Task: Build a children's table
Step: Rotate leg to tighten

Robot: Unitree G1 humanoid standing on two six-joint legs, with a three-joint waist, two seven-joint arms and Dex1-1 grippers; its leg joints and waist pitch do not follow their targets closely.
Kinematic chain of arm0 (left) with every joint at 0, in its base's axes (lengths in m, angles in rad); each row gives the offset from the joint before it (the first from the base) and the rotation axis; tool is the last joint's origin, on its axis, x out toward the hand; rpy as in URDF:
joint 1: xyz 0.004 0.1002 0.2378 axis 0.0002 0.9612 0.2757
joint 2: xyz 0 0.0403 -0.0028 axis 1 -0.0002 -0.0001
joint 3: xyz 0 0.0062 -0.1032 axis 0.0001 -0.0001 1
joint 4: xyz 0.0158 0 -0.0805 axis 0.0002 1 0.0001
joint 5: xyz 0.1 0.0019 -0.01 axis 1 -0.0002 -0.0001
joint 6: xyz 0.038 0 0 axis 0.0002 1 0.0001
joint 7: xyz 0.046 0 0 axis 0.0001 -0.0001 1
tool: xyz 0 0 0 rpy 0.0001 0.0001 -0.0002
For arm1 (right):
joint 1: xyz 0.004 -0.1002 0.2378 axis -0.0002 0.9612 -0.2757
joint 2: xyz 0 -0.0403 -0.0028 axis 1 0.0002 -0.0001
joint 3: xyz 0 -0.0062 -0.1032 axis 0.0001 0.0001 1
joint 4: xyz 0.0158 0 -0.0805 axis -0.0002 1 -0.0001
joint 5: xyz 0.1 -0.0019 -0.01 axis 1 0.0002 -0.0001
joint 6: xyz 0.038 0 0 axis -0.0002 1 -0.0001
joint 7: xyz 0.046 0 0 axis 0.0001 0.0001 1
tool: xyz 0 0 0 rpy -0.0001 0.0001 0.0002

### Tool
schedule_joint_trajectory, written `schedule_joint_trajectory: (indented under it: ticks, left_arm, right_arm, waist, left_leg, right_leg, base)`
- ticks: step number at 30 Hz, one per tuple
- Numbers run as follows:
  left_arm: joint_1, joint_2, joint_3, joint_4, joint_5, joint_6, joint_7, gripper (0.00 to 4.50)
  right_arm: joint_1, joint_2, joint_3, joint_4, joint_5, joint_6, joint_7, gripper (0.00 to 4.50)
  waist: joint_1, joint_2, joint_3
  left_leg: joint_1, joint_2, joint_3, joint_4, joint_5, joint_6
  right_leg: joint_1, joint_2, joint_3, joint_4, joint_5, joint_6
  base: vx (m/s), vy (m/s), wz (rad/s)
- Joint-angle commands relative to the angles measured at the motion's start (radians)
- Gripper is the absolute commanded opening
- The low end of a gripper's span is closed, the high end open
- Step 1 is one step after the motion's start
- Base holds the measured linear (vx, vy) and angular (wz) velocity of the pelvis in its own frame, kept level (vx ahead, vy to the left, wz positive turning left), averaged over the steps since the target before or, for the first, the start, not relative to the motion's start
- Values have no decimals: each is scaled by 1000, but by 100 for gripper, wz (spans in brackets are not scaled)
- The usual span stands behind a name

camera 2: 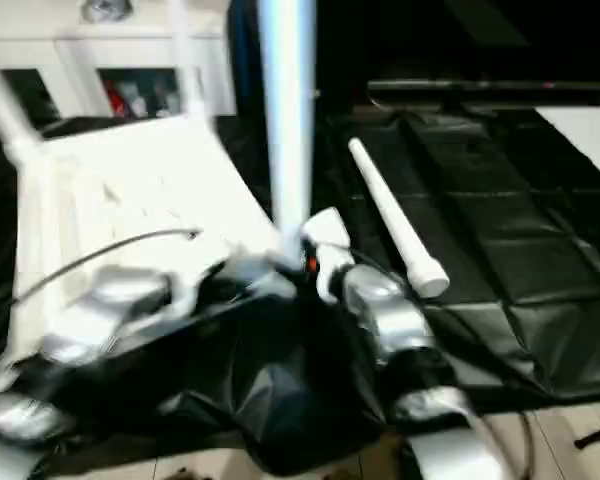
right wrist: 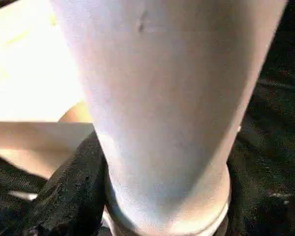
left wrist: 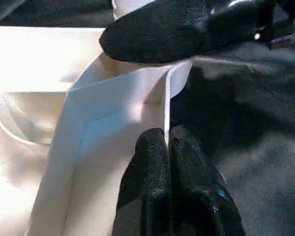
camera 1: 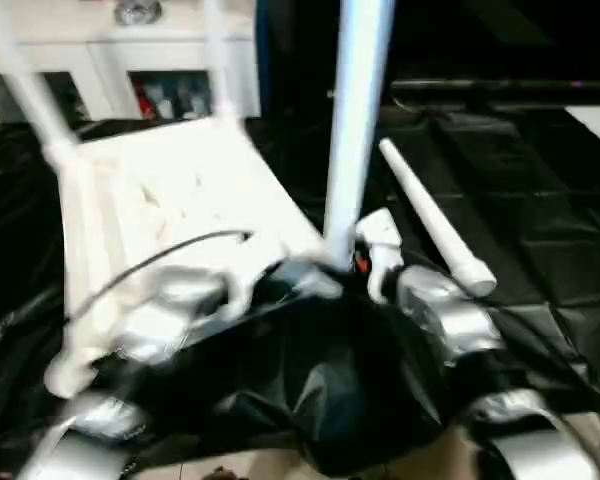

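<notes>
Ribbed white plastic tabletop (camera 1: 180,190) upside down on crinkly black sheet (camera 1: 540,250). Left gripper (left wrist: 168,147) clenched on thin rim wall. Right gripper (right wrist: 162,196) hugging base of smooth tapered upright leg (camera 1: 355,130). Spare leg (camera 1: 435,225) lying beside.

A black quilted sheet (camera 1: 540,230) covers the surface. The white tabletop (camera 1: 180,190) lies on it upside down, and one loose white leg (camera 1: 435,225) lies just beside it.
</notes>
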Motion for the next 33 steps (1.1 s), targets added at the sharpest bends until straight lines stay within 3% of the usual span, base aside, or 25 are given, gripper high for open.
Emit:
schedule_joint_trajectory:
  ticks: [1,5,7,8,12,18,23,25,28,33]
  left_arm:
    - [-63,-51,12,1,4,-8,84,0]
    - [-73,-70,8,20,12,-34,86,0]
    - [-69,-70,4,18,10,-46,70,0]
    - [-69,-70,4,18,10,-46,70,0]
    - [-32,-31,-10,-22,-8,-73,0,0]
    - [24,33,-18,-93,-41,-98,-123,0]
    - [74,99,-24,-171,-90,-99,-252,0]
    - [83,114,-27,-183,-95,-100,-276,0]
    - [111,154,-28,-222,-116,-90,-342,0]
    - [133,187,-27,-250,-128,-75,-379,0]
  right_arm:
    - [4,101,83,39,9,14,40,274]
    - [-13,123,73,70,2,-30,40,274]
    - [-13,125,61,68,10,-27,57,344]
    - [-13,125,61,68,10,-27,57,344]
    - [4,77,96,29,9,-35,135,379]
    - [35,-12,125,-48,16,-39,325,379]
    - [56,-110,142,-112,24,-54,485,379]
    - [59,-131,147,-125,27,-56,518,379]
    - [71,-177,155,-165,42,-53,597,379]
    - [76,-203,167,-183,46,-41,644,379]
  waist:
    - [0,4,-66]
    - [0,5,-63]
    - [-2,6,-61]
    - [-2,1,-61]
    - [0,1,-62]
    - [-5,1,-65]
    - [-3,4,-62]
    - [3,6,-61]
    - [12,5,-63]
    - [15,4,-61]
  left_leg:
    - [5,11,-3,-68,-238,0]
    - [7,11,-1,-68,-256,7]
    - [8,12,-3,-70,-285,6]
    - [9,13,-3,-71,-286,6]
    - [7,14,-4,-71,-280,12]
    - [2,17,-2,-68,-235,35]
    - [4,18,0,-68,-245,41]
    - [9,21,1,-69,-259,38]
    - [7,24,-1,-70,-251,36]
    - [8,21,1,-69,-251,36]
  right_leg:
    - [51,-66,43,-82,-256,-176]
    - [50,-66,42,-85,-272,-181]
    - [49,-68,42,-91,-326,-169]
    - [49,-68,42,-92,-329,-167]
    - [50,-69,43,-90,-318,-168]
    - [56,-69,44,-78,-219,-200]
    - [53,-66,43,-80,-238,-209]
    - [49,-67,44,-82,-261,-208]
    - [52,-67,44,-77,-244,-205]
    - [50,-67,44,-79,-262,-201]
  base:
    - [0,0,0]
    - [0,0,0]
    - [0,0,0]
    - [0,0,0]
    - [0,0,0]
    - [0,0,0]
    - [0,0,0]
    - [0,0,0]
    - [0,0,0]
    - [0,0,0]
